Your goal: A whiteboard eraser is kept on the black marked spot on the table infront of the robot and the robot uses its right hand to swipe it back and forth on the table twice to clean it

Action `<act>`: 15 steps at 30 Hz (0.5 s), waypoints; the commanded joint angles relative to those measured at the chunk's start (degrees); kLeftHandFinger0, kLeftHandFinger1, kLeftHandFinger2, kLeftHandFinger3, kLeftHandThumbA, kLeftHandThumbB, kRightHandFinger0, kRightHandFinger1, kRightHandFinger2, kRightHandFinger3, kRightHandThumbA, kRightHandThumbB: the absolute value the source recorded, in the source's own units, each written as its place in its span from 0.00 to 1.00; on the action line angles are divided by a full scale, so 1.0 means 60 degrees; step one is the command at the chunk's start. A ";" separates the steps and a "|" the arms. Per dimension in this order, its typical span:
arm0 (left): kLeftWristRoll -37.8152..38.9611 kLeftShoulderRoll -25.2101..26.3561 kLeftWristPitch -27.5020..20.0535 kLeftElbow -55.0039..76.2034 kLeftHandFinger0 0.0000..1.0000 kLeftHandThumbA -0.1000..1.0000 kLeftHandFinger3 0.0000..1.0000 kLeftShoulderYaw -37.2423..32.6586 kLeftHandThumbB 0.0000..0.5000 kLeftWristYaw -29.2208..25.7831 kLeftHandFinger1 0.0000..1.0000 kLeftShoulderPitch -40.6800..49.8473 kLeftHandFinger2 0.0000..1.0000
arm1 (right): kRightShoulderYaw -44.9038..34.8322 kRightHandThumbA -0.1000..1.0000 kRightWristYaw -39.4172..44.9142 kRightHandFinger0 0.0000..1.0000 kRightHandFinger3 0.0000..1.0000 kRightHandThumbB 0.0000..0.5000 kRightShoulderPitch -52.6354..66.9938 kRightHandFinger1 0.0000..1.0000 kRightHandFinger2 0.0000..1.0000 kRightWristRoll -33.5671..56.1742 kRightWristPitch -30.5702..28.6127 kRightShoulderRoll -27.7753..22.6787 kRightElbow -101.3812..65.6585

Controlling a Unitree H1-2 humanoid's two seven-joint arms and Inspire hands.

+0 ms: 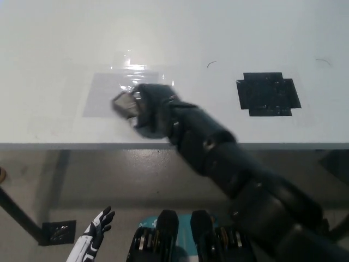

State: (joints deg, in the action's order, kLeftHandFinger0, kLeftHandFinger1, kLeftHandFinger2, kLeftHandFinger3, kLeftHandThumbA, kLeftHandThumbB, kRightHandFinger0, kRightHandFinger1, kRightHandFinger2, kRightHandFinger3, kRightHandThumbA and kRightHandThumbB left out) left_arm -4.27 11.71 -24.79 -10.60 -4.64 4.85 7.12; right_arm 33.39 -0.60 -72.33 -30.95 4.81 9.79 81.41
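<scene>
Item: right hand (150, 109), fingers apparently closed on the eraser (124, 103), over the taped patch (103, 93), well left of the black marked spot (268, 94). Left hand (97, 229) idle, fingers spread, on the near side of the table (49, 43) edge. We judge that the tape edge could snag the eraser loose

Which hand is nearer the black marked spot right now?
Right. The right hand is on the table, off to the left of the black marked spot; the left hand is on the near side of the table edge, much farther away.
</scene>
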 commanded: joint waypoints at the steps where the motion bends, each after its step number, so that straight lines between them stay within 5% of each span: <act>1: 0.0010 0.0075 -0.0356 0.0112 1.00 1.00 1.00 0.0053 0.92 -0.0223 1.00 -0.0165 1.00 | 0.0162 0.41 0.0099 0.38 0.86 0.35 0.0096 0.40 0.53 -0.0297 0.0176 -0.1493 0.0119; 4: 0.0055 0.0056 -0.0356 0.0153 1.00 1.00 1.00 0.0094 0.93 -0.0204 1.00 -0.0173 1.00 | 0.0206 0.36 0.0129 0.40 0.86 0.32 0.0337 0.43 0.56 -0.0328 0.0208 -0.2191 0.0150; 6: 0.0053 0.0057 -0.0356 0.0184 1.00 1.00 1.00 0.0116 0.92 -0.0199 1.00 -0.0171 1.00 | 0.0259 0.36 0.0113 0.57 0.86 0.34 0.0524 0.65 0.74 -0.0379 0.0217 -0.2718 0.0143; 7: 0.0053 0.0062 -0.0356 0.0184 1.00 1.00 1.00 0.0133 0.92 -0.0203 1.00 -0.0183 1.00 | 0.0280 0.37 0.0108 0.58 0.86 0.35 0.0596 0.66 0.75 -0.0397 0.0212 -0.2940 0.0137; 8: 0.0048 0.0073 -0.0356 0.0182 1.00 1.00 1.00 0.0140 0.92 -0.0204 1.00 -0.0185 1.00 | 0.0257 0.37 0.0135 0.60 0.89 0.36 0.0640 0.68 0.76 -0.0370 0.0242 -0.3080 0.0145; 9: -0.0005 0.0096 -0.0356 0.0179 1.00 1.00 1.00 0.0141 0.90 -0.0237 1.00 -0.0221 1.00 | 0.0270 0.40 0.0259 0.70 1.00 0.33 0.0810 0.82 0.90 -0.0365 0.0237 -0.3669 0.0165; 10: -0.0008 0.0100 -0.0356 0.0173 1.00 1.00 1.00 0.0140 0.89 -0.0245 1.00 -0.0238 1.00 | 0.0281 0.40 0.0282 0.69 1.00 0.33 0.0839 0.81 0.90 -0.0373 0.0232 -0.3783 0.0163; 12: 0.0038 0.0082 -0.0356 0.0130 1.00 1.00 1.00 0.0142 0.88 -0.0225 1.00 -0.0263 1.00 | 0.0287 0.42 0.0346 0.83 1.00 0.31 0.1011 0.99 1.00 -0.0370 0.0271 -0.4268 0.0138; 13: 0.0066 0.0062 -0.0356 0.0122 1.00 1.00 1.00 0.0148 0.89 -0.0196 1.00 -0.0270 1.00 | 0.0429 0.48 0.0451 0.92 1.00 0.29 0.1081 1.00 1.00 -0.0500 0.0328 -0.4486 0.0166; 15: 0.0095 0.0034 -0.0356 0.0172 1.00 1.00 1.00 0.0161 0.89 -0.0165 1.00 -0.0250 1.00 | 0.0401 0.49 0.0464 0.80 1.00 0.33 0.1231 0.95 1.00 -0.0435 0.0417 -0.4862 0.0139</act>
State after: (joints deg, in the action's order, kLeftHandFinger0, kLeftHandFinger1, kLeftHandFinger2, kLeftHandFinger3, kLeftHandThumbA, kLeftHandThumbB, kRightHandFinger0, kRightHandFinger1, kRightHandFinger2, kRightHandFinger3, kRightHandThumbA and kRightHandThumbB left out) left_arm -4.24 11.70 -24.82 -10.60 -4.03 4.85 5.90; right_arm 34.97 -0.19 -66.93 -31.58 4.76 -12.46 81.42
